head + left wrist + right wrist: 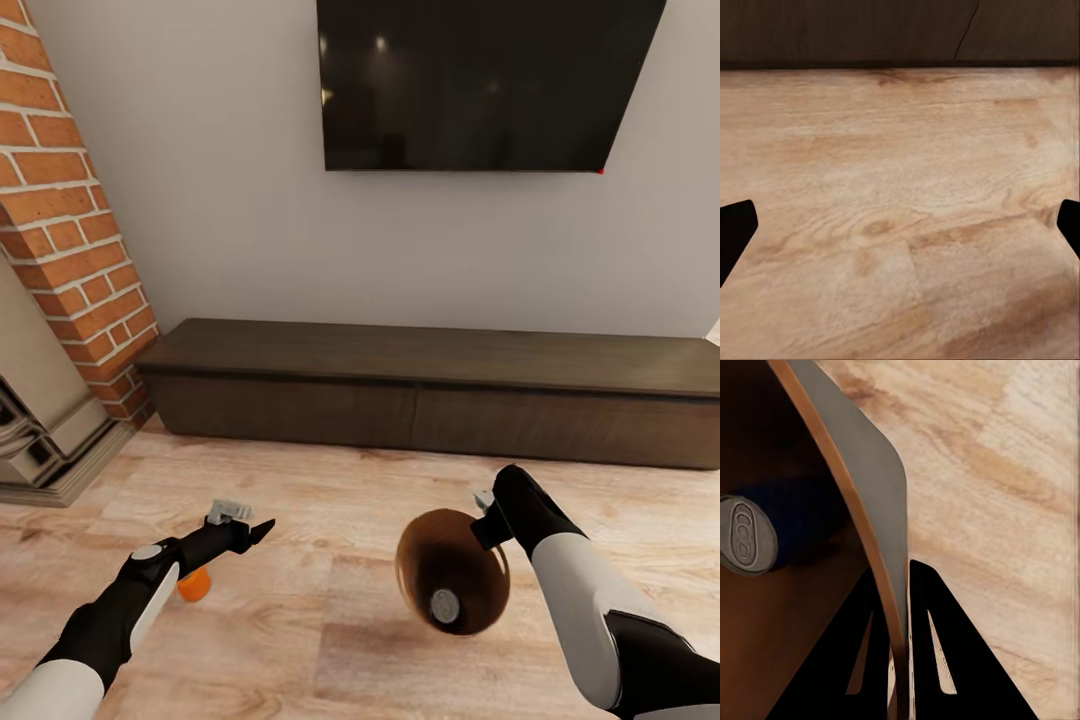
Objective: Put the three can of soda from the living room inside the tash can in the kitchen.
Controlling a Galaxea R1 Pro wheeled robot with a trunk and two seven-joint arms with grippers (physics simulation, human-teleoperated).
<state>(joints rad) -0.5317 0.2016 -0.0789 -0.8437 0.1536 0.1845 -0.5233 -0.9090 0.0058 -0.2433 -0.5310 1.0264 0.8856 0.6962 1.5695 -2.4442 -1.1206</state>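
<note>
right arm's jaws (898,660) grip tash can (420,560) rim; left arm's jaws (900,236) spread above floor (330,620).

The left arm (150,585) hides most of an orange can (194,584) on the floor. The bin (452,570) shows just its brown inside, with one can top (445,605). The TV (480,80) and fireplace (60,250) are cut off by the head view's edges.

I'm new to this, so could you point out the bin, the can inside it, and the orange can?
tash can (420,560): head view, brown inner wall.
blue can (746,536): right wrist view, silver top.
orange can (194,586): head view, orange side.
</note>
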